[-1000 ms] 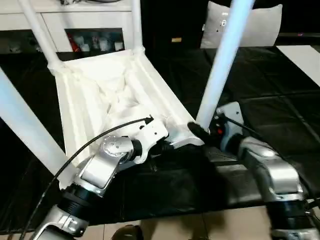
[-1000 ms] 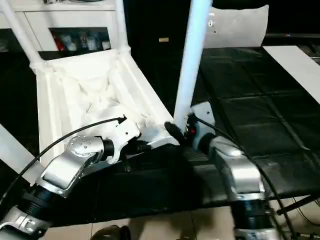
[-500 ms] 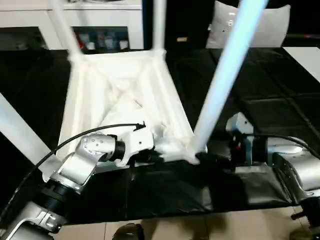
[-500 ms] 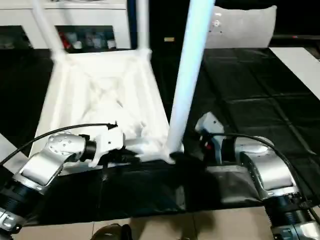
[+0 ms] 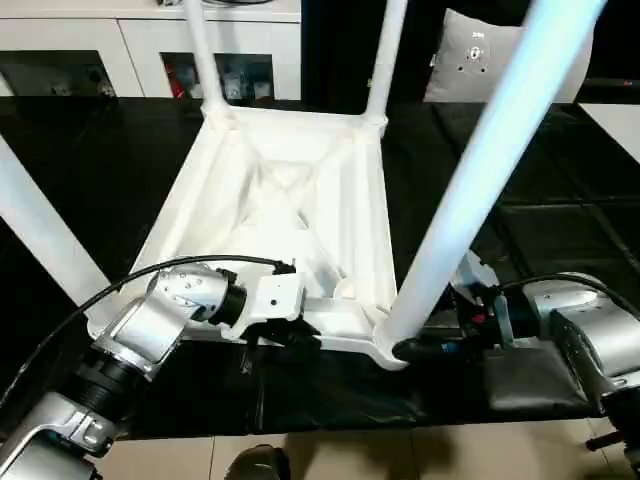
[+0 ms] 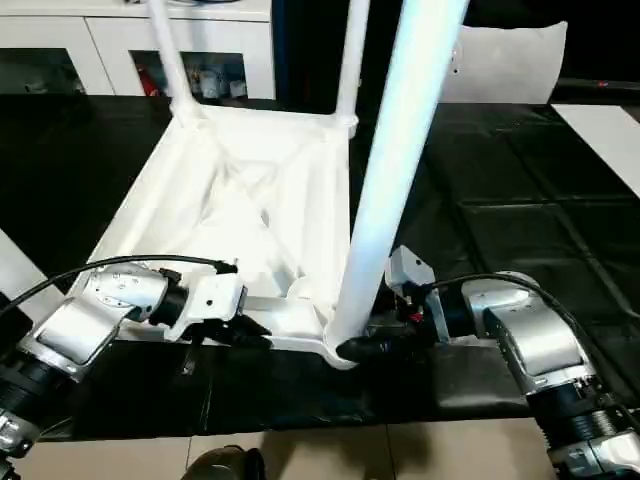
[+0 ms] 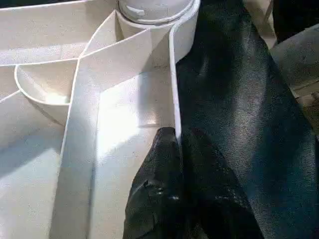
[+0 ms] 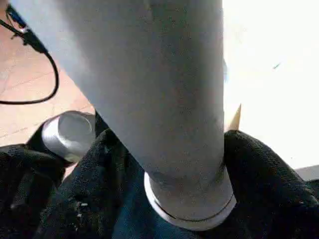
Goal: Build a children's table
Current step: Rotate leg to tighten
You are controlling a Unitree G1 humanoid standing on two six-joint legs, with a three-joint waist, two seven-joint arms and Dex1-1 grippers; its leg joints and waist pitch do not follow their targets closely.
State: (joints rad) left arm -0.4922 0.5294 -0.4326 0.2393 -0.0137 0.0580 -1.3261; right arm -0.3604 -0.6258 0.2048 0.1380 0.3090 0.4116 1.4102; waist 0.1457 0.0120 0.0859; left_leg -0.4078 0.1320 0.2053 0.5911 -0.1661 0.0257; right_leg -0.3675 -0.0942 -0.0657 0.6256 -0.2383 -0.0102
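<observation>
White plastic dominates: the children's table [image 5: 290,210] lies upside down across the middle of the head views on a black mat [image 5: 560,220], ribbed underside up. All four legs look seated in their corner sockets, so assembly seems nearly done; what likely remains is checking them and turning it upright. The right gripper [image 8: 164,164] straddles the base of the near-right leg [image 5: 480,170], fingers on either side. The left gripper [image 7: 172,149] is pinched together on the tabletop's near rim.
</observation>
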